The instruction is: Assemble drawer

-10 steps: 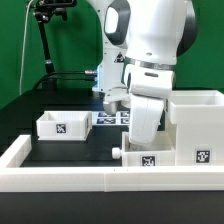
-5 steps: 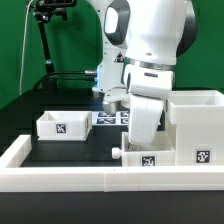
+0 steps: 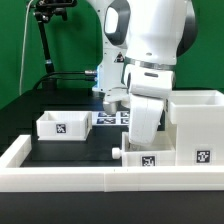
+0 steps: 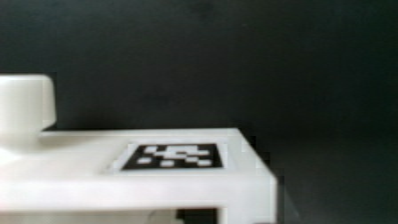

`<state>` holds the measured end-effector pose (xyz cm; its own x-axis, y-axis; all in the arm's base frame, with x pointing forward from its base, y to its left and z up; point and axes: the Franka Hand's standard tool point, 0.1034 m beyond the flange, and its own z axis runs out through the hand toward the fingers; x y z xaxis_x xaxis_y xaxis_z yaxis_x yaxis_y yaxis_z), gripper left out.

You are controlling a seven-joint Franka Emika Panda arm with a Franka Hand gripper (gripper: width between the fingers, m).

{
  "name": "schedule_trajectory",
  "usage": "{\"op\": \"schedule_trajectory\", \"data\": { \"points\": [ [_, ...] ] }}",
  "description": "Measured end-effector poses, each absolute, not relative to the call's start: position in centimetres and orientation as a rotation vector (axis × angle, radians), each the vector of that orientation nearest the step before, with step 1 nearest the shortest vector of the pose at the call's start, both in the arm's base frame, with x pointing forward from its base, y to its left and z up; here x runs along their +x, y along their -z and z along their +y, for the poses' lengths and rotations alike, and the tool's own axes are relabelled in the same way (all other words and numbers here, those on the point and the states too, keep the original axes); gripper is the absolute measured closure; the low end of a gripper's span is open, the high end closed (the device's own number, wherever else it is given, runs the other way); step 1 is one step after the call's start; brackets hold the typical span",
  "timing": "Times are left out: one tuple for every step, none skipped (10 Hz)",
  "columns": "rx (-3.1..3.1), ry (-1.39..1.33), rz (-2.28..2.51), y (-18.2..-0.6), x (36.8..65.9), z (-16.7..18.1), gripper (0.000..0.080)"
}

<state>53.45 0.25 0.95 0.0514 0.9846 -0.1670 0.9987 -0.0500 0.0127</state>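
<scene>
The tall white drawer shell (image 3: 196, 122) stands at the exterior view's right, with a tag low on its front. A small white tray (image 3: 147, 157) with a round knob (image 3: 118, 152) sits on the table against the shell's left side. My gripper (image 3: 143, 138) reaches straight down onto this tray, and its fingertips are hidden behind the tray wall. In the wrist view the tray's tagged wall (image 4: 175, 156) and the knob (image 4: 25, 100) fill the lower half of the frame, and no fingers can be made out. A second small tray (image 3: 64, 124) sits apart at the left.
A long low white rim wall (image 3: 60, 178) runs along the front and up the left side. The marker board (image 3: 112, 117) lies behind the arm. A black camera stand (image 3: 44, 40) is at the back left.
</scene>
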Motion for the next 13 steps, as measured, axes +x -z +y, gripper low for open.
{"op": "schedule_trajectory", "data": {
  "points": [
    [2.192, 0.171, 2.064, -1.0, 53.5, 0.3, 0.0755],
    [2.206, 0.170, 2.049, -1.0, 53.5, 0.4, 0.0755],
    [2.217, 0.171, 2.036, -1.0, 53.4, 0.4, 0.0755],
    [2.227, 0.170, 2.024, -1.0, 53.4, 0.5, 0.0755],
    [2.224, 0.172, 2.027, -1.0, 53.4, 0.4, 0.0755],
    [2.222, 0.170, 2.032, -1.0, 53.4, 0.3, 0.0755],
    [2.218, 0.163, 2.040, -1.0, 53.5, -0.4, 0.0755],
    [2.221, 0.164, 2.037, -1.0, 53.5, -0.5, 0.0755],
    [2.216, 0.164, 2.044, -1.0, 53.5, -0.7, 0.0755],
    [2.167, 0.113, 2.118, -1.0, 53.7, -1.9, 0.0755],
    [2.202, 0.104, 2.092, -0.9, 53.6, -2.2, 0.0755],
    [2.197, 0.102, 2.097, -0.9, 53.6, -1.1, 0.0755],
    [2.190, 0.100, 2.104, -0.9, 53.6, -0.7, 0.0755]
  ]
}}
